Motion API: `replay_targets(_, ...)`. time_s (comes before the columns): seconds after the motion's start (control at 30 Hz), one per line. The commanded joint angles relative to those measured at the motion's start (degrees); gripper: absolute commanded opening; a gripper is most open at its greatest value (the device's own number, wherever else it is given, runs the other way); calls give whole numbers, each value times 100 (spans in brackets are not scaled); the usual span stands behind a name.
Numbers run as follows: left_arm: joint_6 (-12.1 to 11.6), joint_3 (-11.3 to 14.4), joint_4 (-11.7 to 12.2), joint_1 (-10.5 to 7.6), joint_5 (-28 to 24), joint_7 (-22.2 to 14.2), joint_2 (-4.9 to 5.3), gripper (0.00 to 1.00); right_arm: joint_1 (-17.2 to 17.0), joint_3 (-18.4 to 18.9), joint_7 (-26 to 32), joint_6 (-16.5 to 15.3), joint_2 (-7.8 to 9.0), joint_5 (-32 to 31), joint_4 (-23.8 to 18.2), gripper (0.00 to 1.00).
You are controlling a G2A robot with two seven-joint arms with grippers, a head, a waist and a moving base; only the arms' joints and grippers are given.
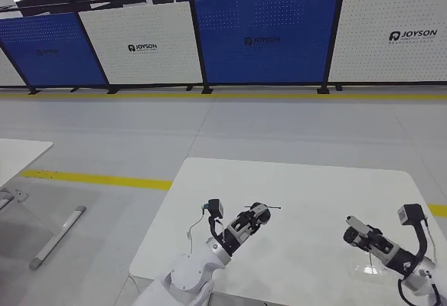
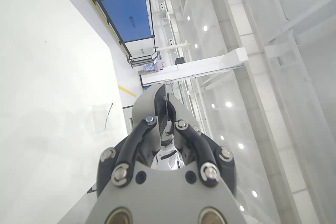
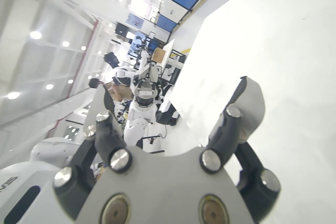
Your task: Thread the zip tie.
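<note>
Top view gives us the left gripper point(image 1: 259, 212) over the left half of the white rectangular bench point(image 1: 308, 180). Its fingers are pressed together on a thin black plastic zip tie point(image 1: 273, 207) that sticks out sideways past the tips. We see the right gripper point(image 1: 350, 228) near the bench's right edge, spread wide and holding nothing. A second black zip tie point(image 2: 108, 114) lies on a clear plastic sheet point(image 2: 98, 122) on the bench.
</note>
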Motion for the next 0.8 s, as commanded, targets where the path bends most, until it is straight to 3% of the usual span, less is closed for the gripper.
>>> replay_targets(0.0, 0, 0, 0, 0, 0, 0, 0, 0, -61, 229, 212, 406, 47, -372, -190, 100)
replay_targets(0.1, 0, 0, 0, 0, 0, 0, 0, 0, 21, 324, 636, 797, 113, -1072, -332, 100)
replay_targets(0.17, 0, 0, 0, 0, 0, 0, 0, 0, 137, 310, 680, 907, 118, -1165, -298, 100)
replay_targets(0.53, 0, 0, 0, 0, 0, 0, 0, 0, 156, 265, 713, 861, 113, -1124, -301, 100)
replay_targets(0.6, 0, 0, 0, 0, 0, 0, 0, 0, 206, 336, 999, 713, 141, -1231, -239, 100)
replay_targets(0.7, 0, 0, 0, 0, 0, 0, 0, 0, 307, 442, 1831, 920, 230, -1833, -266, 100)
replay_targets(0.77, 0, 0, 0, 0, 0, 0, 0, 0, 382, 509, 2052, 970, 263, -2042, -295, 100)
